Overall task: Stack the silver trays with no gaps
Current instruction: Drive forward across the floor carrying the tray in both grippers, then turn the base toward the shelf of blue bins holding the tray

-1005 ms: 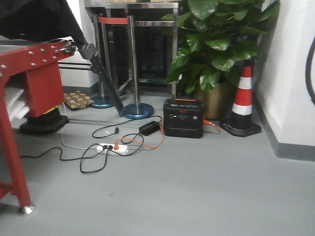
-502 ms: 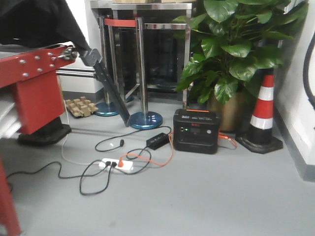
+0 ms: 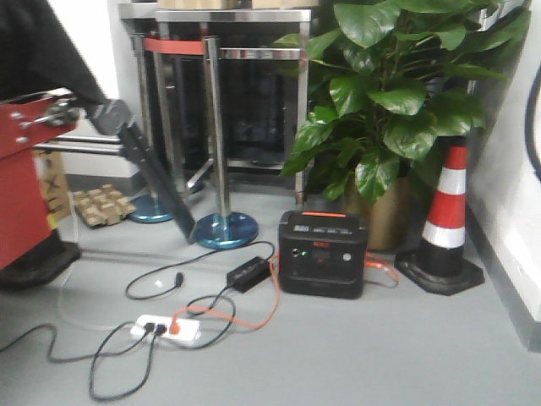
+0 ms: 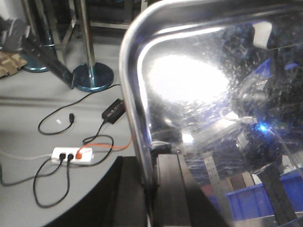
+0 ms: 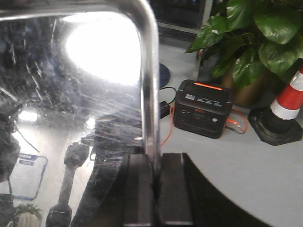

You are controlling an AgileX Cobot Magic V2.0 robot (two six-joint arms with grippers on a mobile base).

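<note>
My left tool (image 4: 150, 166) is clamped on the rim of the silver tray (image 4: 213, 94), which fills that wrist view toward 2 o'clock; my right tool (image 5: 154, 158) pinches its rim too, tray toward 10 o'clock

Front view is shifting: red frame (image 3: 15, 211) is sliding off the left edge. Power station (image 3: 321, 254) and cone (image 3: 445, 211) are sinking lower, looming larger.

One silver tray (image 4: 199, 118) fills each wrist view; whether it is the same one cannot be told. On the floor (image 3: 380, 355): one black power station (image 3: 322, 265), one traffic cone (image 3: 445, 228), one potted plant (image 3: 397, 93), two posts (image 3: 211, 135) on round blue bases, one white power strip (image 3: 165, 328), one black adapter brick (image 3: 248, 272).
</note>
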